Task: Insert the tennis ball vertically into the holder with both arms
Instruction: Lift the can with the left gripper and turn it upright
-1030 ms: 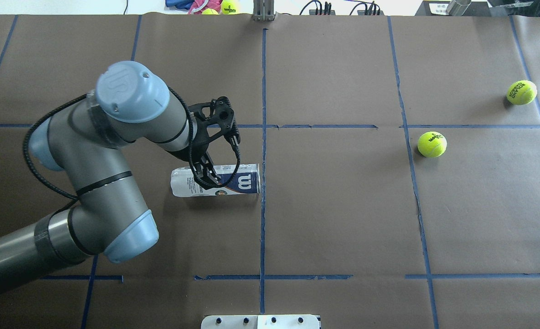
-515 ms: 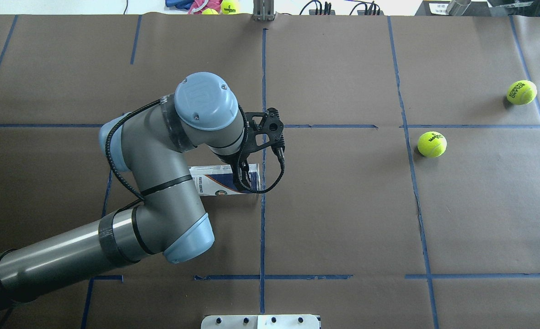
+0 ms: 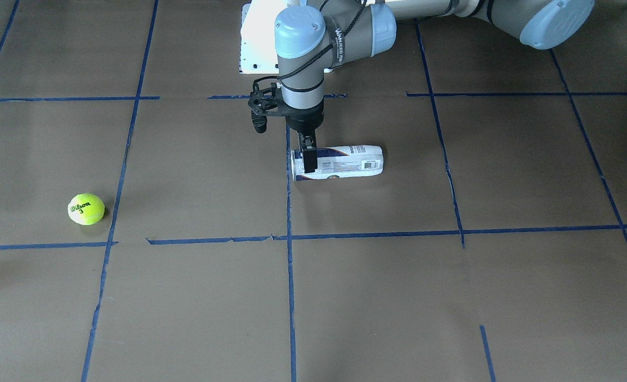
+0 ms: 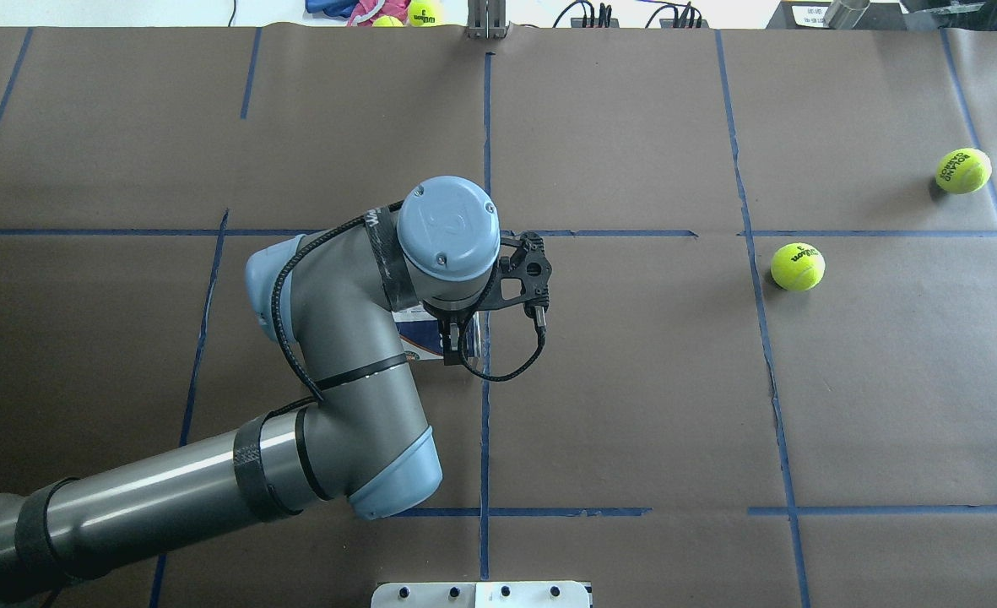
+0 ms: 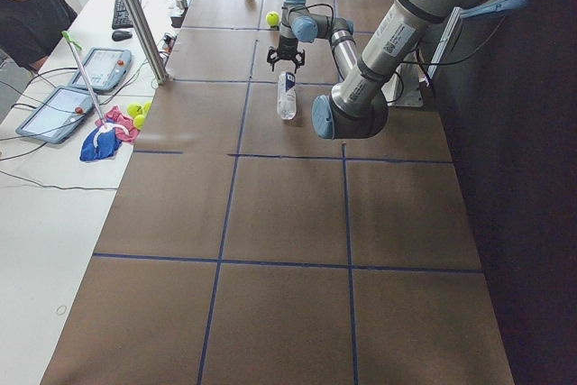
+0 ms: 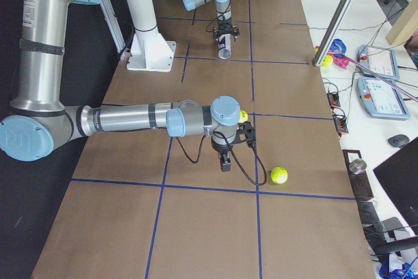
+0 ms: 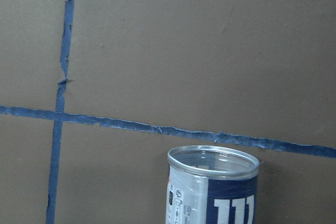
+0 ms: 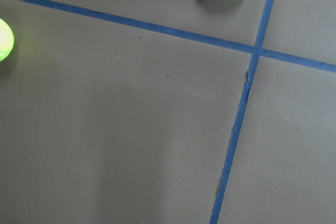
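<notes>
Can (image 3: 345, 162) lies on its side mid-worktop (image 3: 398, 297) — left jaws down at its open end, not gripping. Ball (image 3: 86, 209) sits toward the right edge; right jaws — empty, open or closed I cannot tell.

Clear glossy plastic holder (image 7: 212, 192), fuzzy tennis ball (image 3: 86, 209), matt paper tabletop (image 3: 186, 297)

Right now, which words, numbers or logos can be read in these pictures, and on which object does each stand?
"Wilson 3": black, on the tennis ball.
"W": white logo, cropped, on the holder, left wrist view.
"ROLAND GARROS", roughly, blurred: on the second ball.
The holder's small print and barcode digits, and the left arm lettering: too small to read.
</notes>
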Action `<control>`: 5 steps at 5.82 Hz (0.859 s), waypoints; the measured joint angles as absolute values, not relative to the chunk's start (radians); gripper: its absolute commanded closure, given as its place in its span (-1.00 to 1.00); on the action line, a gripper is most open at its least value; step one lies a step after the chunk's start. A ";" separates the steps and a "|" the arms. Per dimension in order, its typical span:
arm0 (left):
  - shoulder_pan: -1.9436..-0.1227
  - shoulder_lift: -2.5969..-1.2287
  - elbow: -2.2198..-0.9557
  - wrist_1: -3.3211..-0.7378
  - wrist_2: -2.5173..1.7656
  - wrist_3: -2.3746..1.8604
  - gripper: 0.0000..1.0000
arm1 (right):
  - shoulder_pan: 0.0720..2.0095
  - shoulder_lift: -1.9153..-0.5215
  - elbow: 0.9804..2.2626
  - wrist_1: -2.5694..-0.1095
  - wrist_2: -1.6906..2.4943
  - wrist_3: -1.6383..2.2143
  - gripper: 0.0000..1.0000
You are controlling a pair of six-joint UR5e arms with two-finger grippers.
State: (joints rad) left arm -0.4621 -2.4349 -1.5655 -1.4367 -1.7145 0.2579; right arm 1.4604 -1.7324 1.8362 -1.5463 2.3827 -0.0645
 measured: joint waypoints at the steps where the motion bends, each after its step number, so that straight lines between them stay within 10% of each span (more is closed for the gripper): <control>1: -0.443 -2.443 -1.541 -1.434 -1.692 0.258 -1.00 | 1.460 -1.733 1.836 -1.547 2.383 -0.064 -0.99; 5: -0.433 -2.447 -1.490 -1.447 -1.677 0.258 -1.00 | 1.460 -1.735 1.835 -1.548 2.384 -0.066 -0.99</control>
